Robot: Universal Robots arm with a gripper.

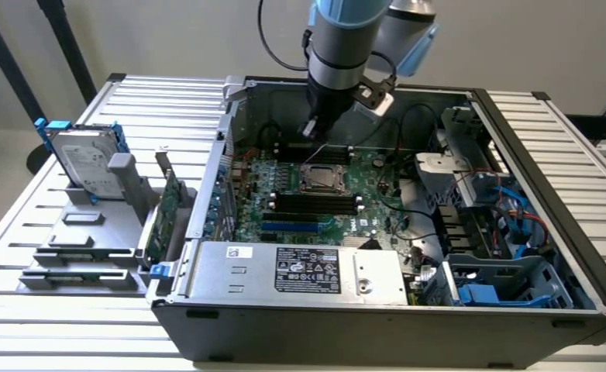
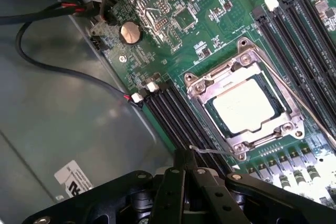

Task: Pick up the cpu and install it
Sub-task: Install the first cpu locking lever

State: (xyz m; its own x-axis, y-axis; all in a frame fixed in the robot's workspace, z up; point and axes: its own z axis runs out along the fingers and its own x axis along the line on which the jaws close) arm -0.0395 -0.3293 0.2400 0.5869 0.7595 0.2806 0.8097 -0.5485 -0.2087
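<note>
the end effector (image 2: 186, 162) has its fingers pressed together, hanging low over the green motherboard (image 2: 210, 30) inside the open computer case (image 1: 386, 325). a thin wire lever (image 2: 211, 151) ends right at its tips; whether it is pinched i cannot tell. just beside it, the cpu (image 2: 244, 107) lies flat in the metal socket frame (image 2: 202, 88), next to the black memory slots (image 2: 168, 114). on the bench (image 1: 65, 325), at the exterior view's left, a hard drive (image 1: 80, 167) stands in a grey rack.
</note>
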